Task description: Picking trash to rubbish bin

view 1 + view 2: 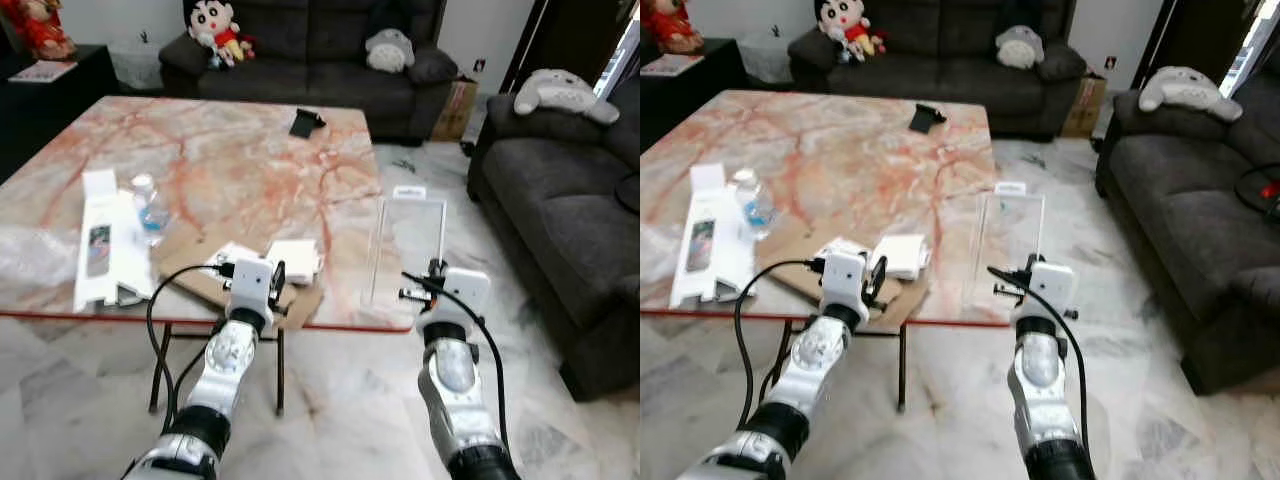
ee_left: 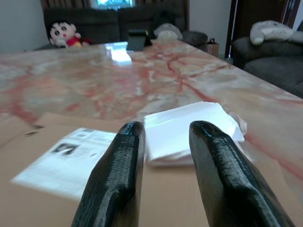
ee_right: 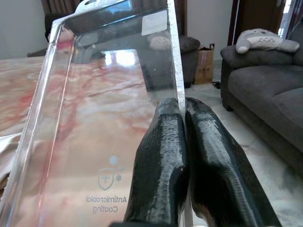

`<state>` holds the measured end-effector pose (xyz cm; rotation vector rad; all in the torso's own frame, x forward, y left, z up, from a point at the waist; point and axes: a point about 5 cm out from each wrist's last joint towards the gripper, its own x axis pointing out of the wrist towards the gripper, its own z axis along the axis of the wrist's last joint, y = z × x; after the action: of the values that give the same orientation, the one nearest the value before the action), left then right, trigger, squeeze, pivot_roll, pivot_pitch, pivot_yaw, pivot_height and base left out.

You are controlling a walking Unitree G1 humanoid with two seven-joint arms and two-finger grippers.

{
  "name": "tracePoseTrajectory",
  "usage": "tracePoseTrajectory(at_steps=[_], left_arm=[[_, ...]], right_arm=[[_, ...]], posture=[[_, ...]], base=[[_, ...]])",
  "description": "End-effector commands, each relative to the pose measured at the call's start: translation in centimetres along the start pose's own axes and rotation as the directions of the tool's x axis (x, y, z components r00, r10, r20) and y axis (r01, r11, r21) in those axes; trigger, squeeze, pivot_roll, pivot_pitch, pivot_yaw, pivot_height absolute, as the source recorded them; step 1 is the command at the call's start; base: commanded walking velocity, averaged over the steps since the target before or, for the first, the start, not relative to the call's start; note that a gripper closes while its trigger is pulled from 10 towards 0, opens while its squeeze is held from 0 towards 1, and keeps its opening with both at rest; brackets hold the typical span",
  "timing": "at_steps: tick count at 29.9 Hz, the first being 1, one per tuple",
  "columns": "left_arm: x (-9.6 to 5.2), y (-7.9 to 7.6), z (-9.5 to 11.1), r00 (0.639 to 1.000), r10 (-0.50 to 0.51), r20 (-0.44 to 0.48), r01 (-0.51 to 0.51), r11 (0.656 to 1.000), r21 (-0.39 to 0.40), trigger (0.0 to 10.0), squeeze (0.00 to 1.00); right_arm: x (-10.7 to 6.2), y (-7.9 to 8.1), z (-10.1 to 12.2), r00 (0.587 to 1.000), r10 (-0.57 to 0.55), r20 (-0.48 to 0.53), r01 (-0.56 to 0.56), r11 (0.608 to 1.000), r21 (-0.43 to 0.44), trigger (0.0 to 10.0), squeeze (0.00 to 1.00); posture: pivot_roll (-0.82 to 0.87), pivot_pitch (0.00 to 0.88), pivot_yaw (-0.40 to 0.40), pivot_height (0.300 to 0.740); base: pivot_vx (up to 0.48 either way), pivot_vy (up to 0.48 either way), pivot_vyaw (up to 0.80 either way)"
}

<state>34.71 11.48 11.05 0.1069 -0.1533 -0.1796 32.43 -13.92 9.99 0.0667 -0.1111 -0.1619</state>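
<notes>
Item held: one clear, flat, rectangular plastic package sleeve (image 3: 94, 118), printed "Antimicrobial Coating", pinched by its edge in the right tool (image 3: 185, 156), whose two black fingers are pressed together on the plastic; it stands upright over the near corner of the bench, probably gripped at the rim because the sheet is too thin and slick to take any other way. Left tool (image 2: 163, 165): fingers apart, nothing between them, poised low over a flat sheet of brown cardboard (image 1: 190, 275) and aimed at one folded white paper or tissue wad (image 2: 187, 132), presumably the next piece to collect. Bench: one large pink-and-red veined marble-topped bench (image 1: 240, 160) with a red rim. On it, counted: one cardboard sheet carrying one printed white leaflet (image 2: 66, 158) and the white wad; one long white carton with a dark window (image 1: 100, 245), lying flat at the robot's left; one small clear plastic water bottle (image 1: 148, 208) just beside that carton; one crumpled clear plastic film (image 1: 30, 255) at the far left edge; one small black object (image 1: 305, 123) on the far side, well apart from the rest. Surroundings: two dark grey sofas, four soft toys. Task status, judged: trash in hand, several pieces left on the bench.
</notes>
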Motion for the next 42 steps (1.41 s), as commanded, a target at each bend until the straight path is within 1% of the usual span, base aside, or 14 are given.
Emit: tracePoseTrajectory(at_steps=[1,18,24,27,28,30,31,34,36,37,38,39,41,42], left_arm=[[0.2,-0.1,0.5,1.0,-0.005,0.021,0.005,1.0,-0.001,10.0,0.0],[0.2,0.0,0.5,1.0,-0.006,0.024,0.006,1.0,0.005,10.0,0.0],[0.0,0.2,0.1,1.0,-0.007,0.009,0.007,1.0,0.013,10.0,0.0],[-0.2,0.6,-0.8,0.999,-0.012,-0.049,0.014,0.999,0.041,10.0,0.0],[-0.2,0.6,-0.8,0.999,-0.012,-0.049,0.014,0.999,0.041,10.0,0.0],[-1.1,2.1,-2.5,0.99,0.013,-0.143,-0.003,0.998,0.07,10.0,0.0],[-1.4,2.4,-2.9,0.987,0.01,-0.162,0.004,0.996,0.086,10.0,0.0],[-2.5,3.3,-4.7,0.965,0.02,-0.261,-0.001,0.997,0.073,10.0,0.0],[-3.8,4.3,-6.1,0.942,0.053,-0.33,-0.032,0.997,0.07,10.0,0.0],[-3.8,4.3,-6.1,0.942,0.053,-0.33,-0.032,0.997,0.07,10.0,0.0],[-4.6,4.8,-6.9,0.928,0.072,-0.366,-0.052,0.997,0.063,10.0,0.0],[-4.9,4.9,-7.2,0.921,0.077,-0.382,-0.056,0.996,0.067,10.0,0.0],[-6.7,5.5,-8.8,0.883,0.094,-0.46,-0.06,0.994,0.088,10.0,0.0],[-7.6,5.7,-9.7,0.856,0.105,-0.506,-0.062,0.993,0.101,10.0,0.0]], right_arm=[[0.2,-0.1,0.2,1.0,-0.009,0.01,0.009,1.0,0.01,10.0,0.0],[0.0,-0.6,-0.5,1.0,-0.029,-0.011,0.029,1.0,0.0,10.0,0.0],[-0.3,-1.3,-1.8,0.996,-0.048,-0.078,0.048,0.999,-0.005,10.0,0.0],[-0.7,-1.9,-3.1,0.988,-0.056,-0.142,0.055,0.998,-0.012,10.0,0.0],[-0.7,-1.9,-3.1,0.988,-0.056,-0.142,0.055,0.998,-0.012,10.0,0.0],[-2.0,-3.0,-5.9,0.957,-0.061,-0.284,0.045,0.997,-0.063,10.0,0.0],[-2.5,-3.2,-6.7,0.942,-0.065,-0.328,0.045,0.997,-0.068,10.0,0.0],[-4.0,-4.0,-8.8,0.892,-0.071,-0.447,0.073,0.997,-0.012,10.0,0.0],[-5.6,-4.8,-10.6,0.829,-0.069,-0.554,0.097,0.995,0.021,10.0,0.0],[-5.6,-4.8,-10.6,0.829,-0.069,-0.554,0.097,0.995,0.021,10.0,0.0],[-6.5,-5.3,-11.4,0.803,-0.078,-0.591,0.107,0.994,0.014,10.0,0.0],[-6.9,-5.6,-11.7,0.794,-0.083,-0.603,0.11,0.994,0.007,10.0,0.0],[-8.5,-6.7,-12.8,0.746,-0.116,-0.655,0.096,0.993,-0.067,10.0,0.0],[-9.1,-7.0,-13.2,0.727,-0.122,-0.676,0.098,0.992,-0.074,10.0,0.0]], posture=[[0.1,0.0,-0.047,0.74],[0.1,0.0,-0.047,0.74],[0.1,0.0,-0.047,0.74],[0.1,0.0,-0.047,0.74],[0.1,0.0,-0.047,0.74],[0.1,0.0,-0.042,0.74],[0.1,0.0,-0.042,0.74],[0.1,0.0,-0.042,0.74],[0.1,0.0,-0.042,0.74],[0.1,0.0,-0.042,0.74],[0.1,0.0,-0.042,0.74],[0.11,0.0,-0.044,0.74],[0.11,0.0,-0.044,0.74],[0.11,0.0,-0.044,0.74]], base=[[-0.251,0.0,0.0],[-0.256,0.0,0.0],[-0.256,0.0,0.0],[-0.081,0.0,0.0],[0.0,0.0,0.0],[0.0,0.0,0.0],[0.0,0.0,0.0],[0.0,0.0,0.0],[0.0,0.0,0.0],[0.0,0.0,0.0],[0.0,0.0,0.0],[0.0,0.0,0.0],[0.0,0.0,0.0],[0.0,0.0,0.0]])
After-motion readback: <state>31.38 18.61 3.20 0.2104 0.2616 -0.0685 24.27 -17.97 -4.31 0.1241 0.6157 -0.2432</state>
